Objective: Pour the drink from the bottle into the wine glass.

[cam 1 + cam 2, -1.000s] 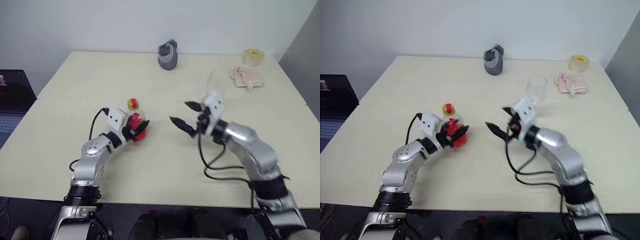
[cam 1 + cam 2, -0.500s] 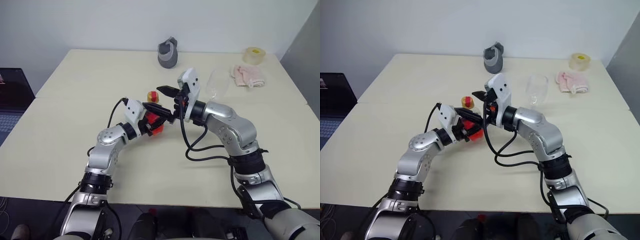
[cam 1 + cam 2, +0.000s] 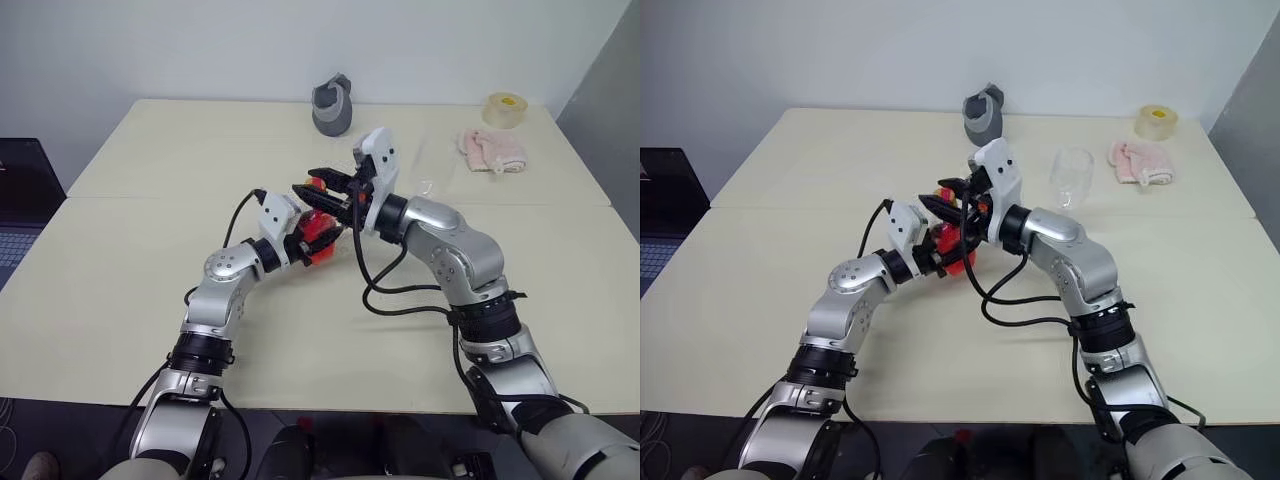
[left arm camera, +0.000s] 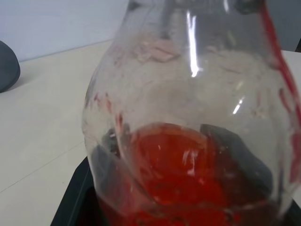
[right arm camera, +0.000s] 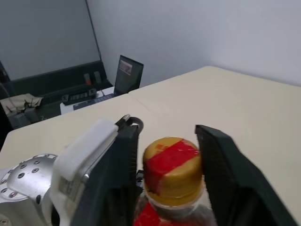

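Mid-table (image 3: 120, 300), left gripper (image 3: 300, 232) is clamped on the bottle (image 3: 318, 226) w/ red drink (image 4: 181, 188) low inside. Right gripper (image 5: 167, 160) straddles the cap (image 5: 172, 162), fingers either side, not clearly pinching yet. Wine glass (image 3: 1071, 177) stands empty, far right. Est: cap on, nothing poured; uncapping and the pour remain.

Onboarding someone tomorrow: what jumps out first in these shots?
Both arms meet over the middle of the table: the left tool holds a small bottle of red drink, and the right tool straddles its yellow-and-red cap. An empty wine glass stands further back to the right, apart from them.
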